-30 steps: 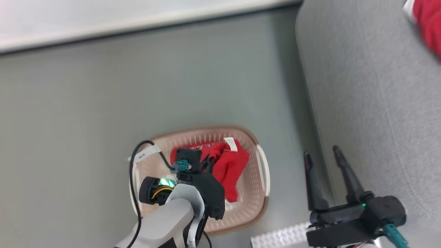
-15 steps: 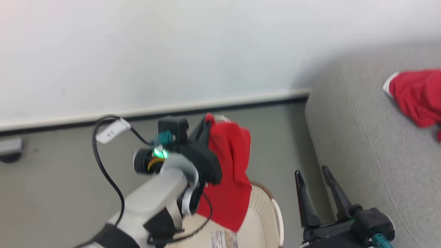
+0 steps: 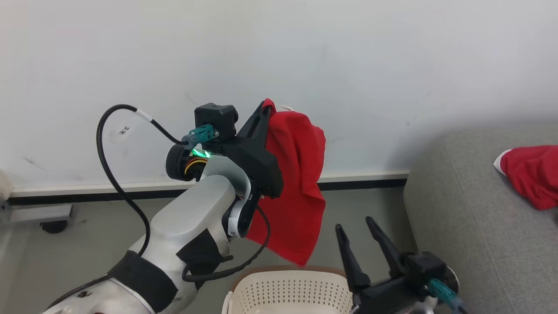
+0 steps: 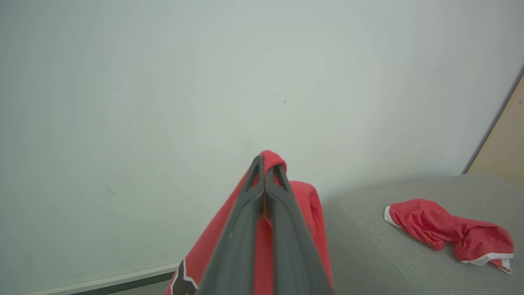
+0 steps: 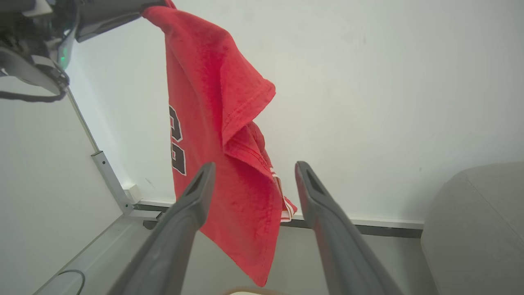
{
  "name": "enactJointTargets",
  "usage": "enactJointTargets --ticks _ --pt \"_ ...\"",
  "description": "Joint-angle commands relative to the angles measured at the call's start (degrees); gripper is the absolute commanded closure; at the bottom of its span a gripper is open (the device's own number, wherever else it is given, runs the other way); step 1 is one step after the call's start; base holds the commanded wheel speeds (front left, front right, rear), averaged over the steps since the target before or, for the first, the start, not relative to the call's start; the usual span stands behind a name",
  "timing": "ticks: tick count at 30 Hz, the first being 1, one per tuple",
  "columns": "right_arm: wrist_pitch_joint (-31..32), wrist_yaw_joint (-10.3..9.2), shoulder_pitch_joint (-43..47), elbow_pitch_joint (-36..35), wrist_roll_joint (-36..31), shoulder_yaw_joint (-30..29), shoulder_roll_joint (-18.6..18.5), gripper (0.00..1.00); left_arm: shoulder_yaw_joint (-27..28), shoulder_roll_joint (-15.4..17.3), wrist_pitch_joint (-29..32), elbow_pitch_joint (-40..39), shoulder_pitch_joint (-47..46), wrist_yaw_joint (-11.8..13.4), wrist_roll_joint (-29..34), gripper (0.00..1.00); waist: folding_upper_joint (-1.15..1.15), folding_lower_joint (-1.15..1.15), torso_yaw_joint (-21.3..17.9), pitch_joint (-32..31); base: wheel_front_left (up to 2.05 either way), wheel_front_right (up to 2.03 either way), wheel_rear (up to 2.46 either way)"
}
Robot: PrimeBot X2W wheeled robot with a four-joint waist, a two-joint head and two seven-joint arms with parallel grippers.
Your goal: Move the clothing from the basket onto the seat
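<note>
Clothing (image 3: 296,174) hangs limp from the left gripper's (image 3: 265,107) pinched fingers above the basket (image 3: 287,292), short of the seat (image 3: 471,226). Soft, light, held perhaps at the collar; right gripper's (image 3: 353,223) fingers stand wide, empty.

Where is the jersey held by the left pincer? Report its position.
In the head view, the jersey hangs at centre from the shut left pincer, before the white wall, above the basket and left of the grey seat.
</note>
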Motion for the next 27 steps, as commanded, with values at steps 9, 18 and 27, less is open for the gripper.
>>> enactJointTargets --ticks 9,18,27 --pt "1.84 -0.02 -7.3 7.32 4.83 4.97 -0.03 0.0 -1.51 -0.17 0.98 -2.91 -0.85 0.16 -1.28 1.0 0.01 0.01 0.91 -2.02 0.0 0.0 0.0" --pt "2.21 -0.02 -10.92 11.92 7.35 8.02 -0.01 0.0 -2.83 -0.2 2.66 -9.71 -1.08 2.36 -2.78 1.0 0.01 0.01 1.44 -2.48 0.0 0.0 0.0" --pt "1.6 -0.02 -13.25 16.14 8.48 6.68 -0.03 0.0 -4.74 -0.2 5.71 -19.12 -1.14 4.54 -4.17 1.0 0.01 0.01 2.29 -2.83 0.0 0.0 0.0"
